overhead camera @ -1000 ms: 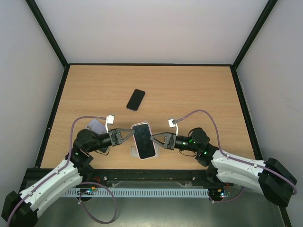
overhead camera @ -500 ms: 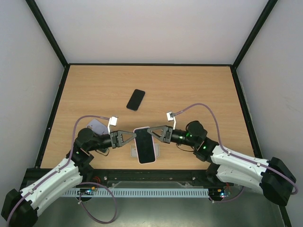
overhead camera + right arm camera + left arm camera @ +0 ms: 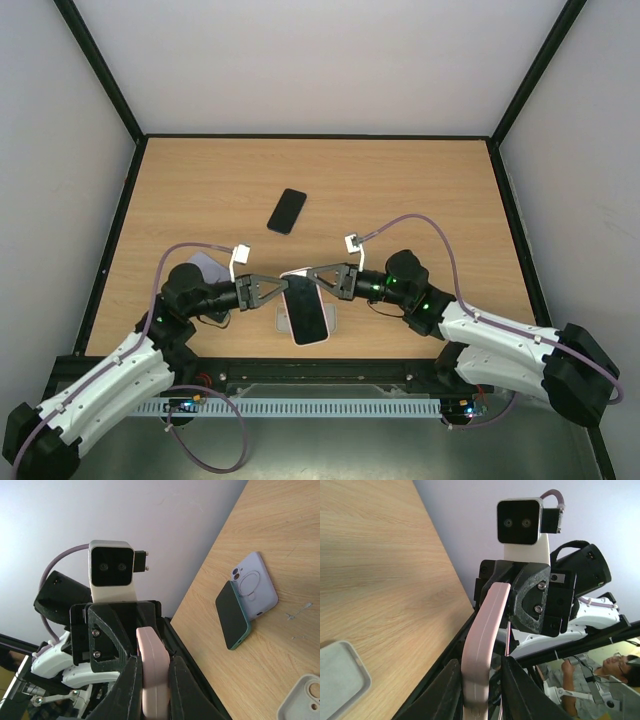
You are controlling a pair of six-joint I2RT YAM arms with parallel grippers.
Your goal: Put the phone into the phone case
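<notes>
A phone with a dark screen sits in a pink case (image 3: pixel 308 312) and is held above the table's near edge. My left gripper (image 3: pixel 283 291) is open around its upper left edge. My right gripper (image 3: pixel 322 279) grips its top end from the other side. In the left wrist view the pink case (image 3: pixel 485 630) stands edge-on between my fingers (image 3: pixel 451 690), with the right gripper facing me. In the right wrist view the pink case (image 3: pixel 150 645) is pinched between both fingers (image 3: pixel 127 680).
A pale grey case (image 3: pixel 282 322) lies on the table under the held phone; it also shows in both wrist views (image 3: pixel 340 680) (image 3: pixel 302 700). A black phone (image 3: pixel 287 210) lies mid-table. A lavender case (image 3: pixel 205 265) lies by the left arm, a teal-edged phone (image 3: pixel 232 615) resting against it.
My right gripper has moved left and further from me, from the phone's right side to its top end. The cased phone has shifted slightly towards the near edge. My left gripper has loosened its hold.
</notes>
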